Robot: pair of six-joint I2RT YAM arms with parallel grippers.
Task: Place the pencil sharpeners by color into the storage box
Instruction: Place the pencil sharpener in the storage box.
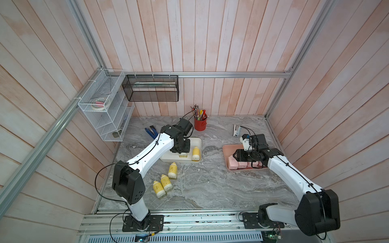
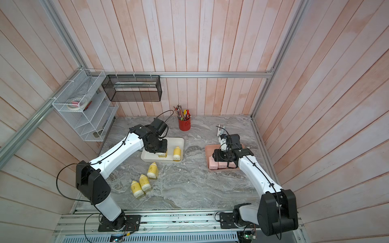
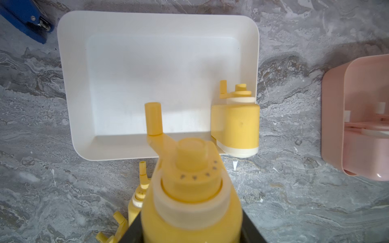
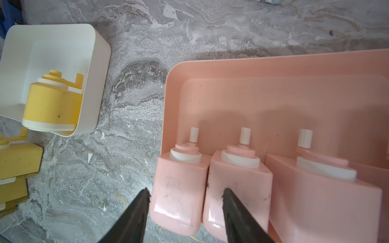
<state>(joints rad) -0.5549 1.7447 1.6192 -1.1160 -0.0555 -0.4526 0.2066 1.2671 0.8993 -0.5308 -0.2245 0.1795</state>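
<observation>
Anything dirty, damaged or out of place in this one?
Minor only: pink sharpeners in the pink tray carry dark smudges, and small white flecks litter the table. Three yellow sharpeners sit outside the white tray, not yet sorted. Nothing looks broken or spilled.

Held yellow sharpener (image 3: pixel 189 202) is blurred, base cut off in left wrist view; left arm (image 1: pixel 155 149) hides most of it in both top views. Right arm (image 1: pixel 282 166) covers pink sharpeners (image 1: pixel 233 163) inside pink tray (image 1: pixel 224 150); we can't count them.
</observation>
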